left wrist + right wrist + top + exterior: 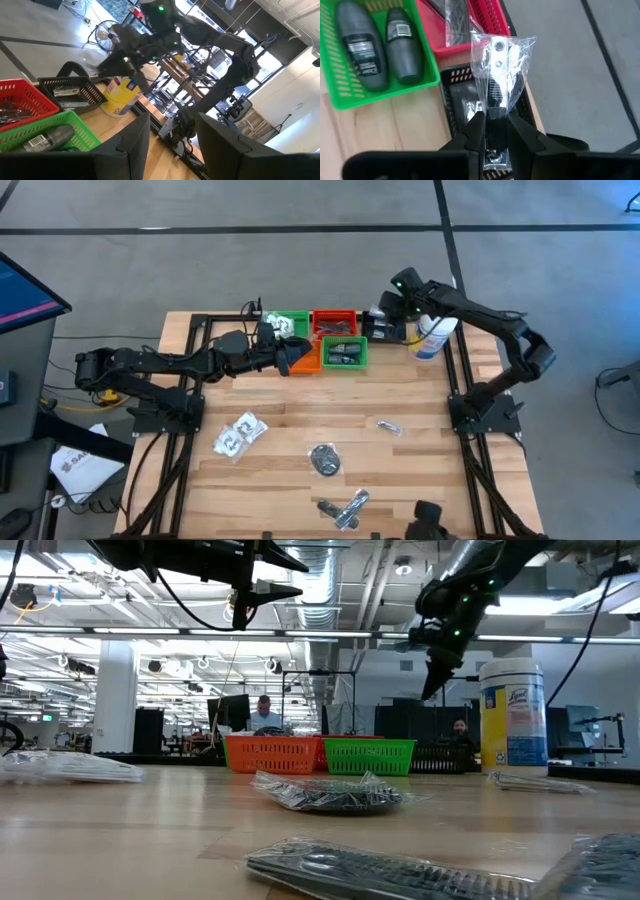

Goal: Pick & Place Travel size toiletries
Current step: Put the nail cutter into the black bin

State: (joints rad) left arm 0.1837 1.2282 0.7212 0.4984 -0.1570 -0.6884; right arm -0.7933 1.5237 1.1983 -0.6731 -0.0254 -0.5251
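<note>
Wooden table | right hand clamped on clear packet over black tray | left hand apart, empty

This is a large open robotics lab or industrial workspace. Exposed ceiling ducts and strip lighting run above rows of workstations with monitors, where a seated person works. A wooden desk stands on grey concrete floor.

Even, bright overhead light fills the scene, with ceiling lamps glaring in the low view. Nearest packets there are out of focus. The clear packet shows glints.
</note>
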